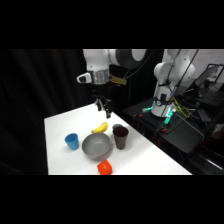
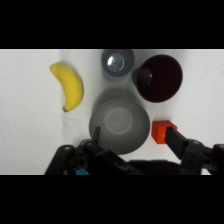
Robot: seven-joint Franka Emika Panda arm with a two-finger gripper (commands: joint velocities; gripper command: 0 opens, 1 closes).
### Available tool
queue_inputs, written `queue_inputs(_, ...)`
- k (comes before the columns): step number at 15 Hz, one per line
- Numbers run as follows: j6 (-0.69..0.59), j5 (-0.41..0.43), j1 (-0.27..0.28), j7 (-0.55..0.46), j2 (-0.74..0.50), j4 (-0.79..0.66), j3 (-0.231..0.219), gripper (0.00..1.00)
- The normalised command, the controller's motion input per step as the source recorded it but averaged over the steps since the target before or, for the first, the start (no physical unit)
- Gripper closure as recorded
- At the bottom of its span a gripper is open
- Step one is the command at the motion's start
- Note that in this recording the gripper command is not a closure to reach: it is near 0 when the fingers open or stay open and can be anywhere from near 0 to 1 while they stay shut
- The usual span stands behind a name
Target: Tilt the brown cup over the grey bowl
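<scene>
The tall dark brown cup is seen upright just beside the wide, shallow grey bowl.

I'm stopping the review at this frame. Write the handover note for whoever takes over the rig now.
Tool: open, empty, above the table near the banana.
Brown cup: upright on the table, close beside the grey bowl, on the side nearer the arm's base.
Grey bowl: looks empty in the wrist view.
Done: nothing yet; the cup is not grasped.
Left: grasp the brown cup, lift it, tilt it over the grey bowl.
</scene>
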Motion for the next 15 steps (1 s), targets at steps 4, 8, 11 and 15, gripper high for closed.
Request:
queue_inputs(4, -0.01, 0.055, 0.183, 0.22, -0.22, -0.17, 0.173, 0.0)
queue_inputs(8, 0.19, -0.002, 0.124, 0.21, -0.26, -0.37, 0.11, 0.0)
queue_inputs(11, 0.35, -0.096, 0.02, 0.15, -0.29, -0.47, 0.016, 0.0)
queue_inputs(15, 0.32, -0.103, -0.037, 0.06, -0.22, -0.36, -0.028, 0.0)
